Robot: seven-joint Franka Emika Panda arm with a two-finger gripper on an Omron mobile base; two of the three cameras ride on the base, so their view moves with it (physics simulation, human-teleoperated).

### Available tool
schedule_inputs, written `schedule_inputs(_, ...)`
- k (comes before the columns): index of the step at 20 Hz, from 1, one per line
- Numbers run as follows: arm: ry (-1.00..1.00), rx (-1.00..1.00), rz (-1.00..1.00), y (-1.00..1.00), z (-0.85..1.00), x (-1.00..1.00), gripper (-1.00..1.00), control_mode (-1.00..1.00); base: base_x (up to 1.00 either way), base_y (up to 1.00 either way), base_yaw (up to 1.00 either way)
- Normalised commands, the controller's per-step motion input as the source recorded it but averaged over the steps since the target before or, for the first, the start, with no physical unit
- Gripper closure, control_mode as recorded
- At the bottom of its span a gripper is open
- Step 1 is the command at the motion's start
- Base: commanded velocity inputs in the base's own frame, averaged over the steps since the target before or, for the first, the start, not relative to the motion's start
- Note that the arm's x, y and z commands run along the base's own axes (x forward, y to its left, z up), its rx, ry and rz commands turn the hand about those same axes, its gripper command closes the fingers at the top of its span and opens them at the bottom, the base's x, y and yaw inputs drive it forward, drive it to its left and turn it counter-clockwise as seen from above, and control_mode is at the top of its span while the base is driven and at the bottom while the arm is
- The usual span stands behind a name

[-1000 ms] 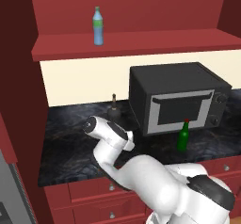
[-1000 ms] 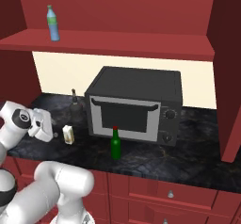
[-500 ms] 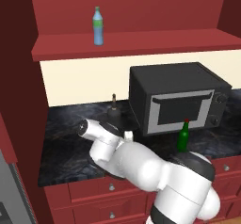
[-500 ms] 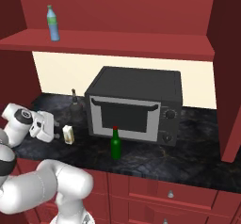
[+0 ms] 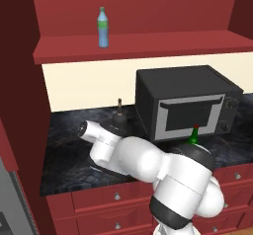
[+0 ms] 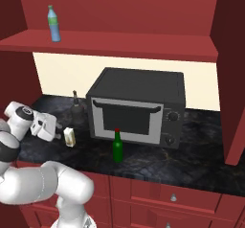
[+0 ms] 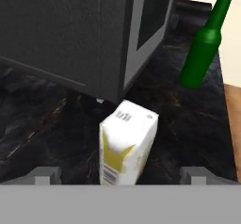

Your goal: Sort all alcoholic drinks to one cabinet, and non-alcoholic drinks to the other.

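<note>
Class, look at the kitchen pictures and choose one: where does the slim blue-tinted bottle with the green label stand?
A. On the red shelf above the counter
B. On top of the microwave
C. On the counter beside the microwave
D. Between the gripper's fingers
A: the blue-tinted bottle stands upright on the red shelf, high above the microwave and the dark counter.
</note>
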Motion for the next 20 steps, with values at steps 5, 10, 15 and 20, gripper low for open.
schedule_inputs(5,0.08,-0.05,-0.01,-0.15,-0.04,0.05,-1.00,-1.00,0.00,0.00,0.00)
schedule_inputs(10,0.04,-0.03,0.00,-0.11,-0.09,0.00,-1.00,-1.00,0.00,0.00,0.00)
schedule_inputs(15,0.01,-0.03,0.00,-0.16,-0.08,0.01,-1.00,-1.00,0.00,0.00,0.00)
schedule_inputs(20,0.02,-0.03,0.00,-0.14,-0.10,0.01,-1.00,-1.00,0.00,0.00,0.00)
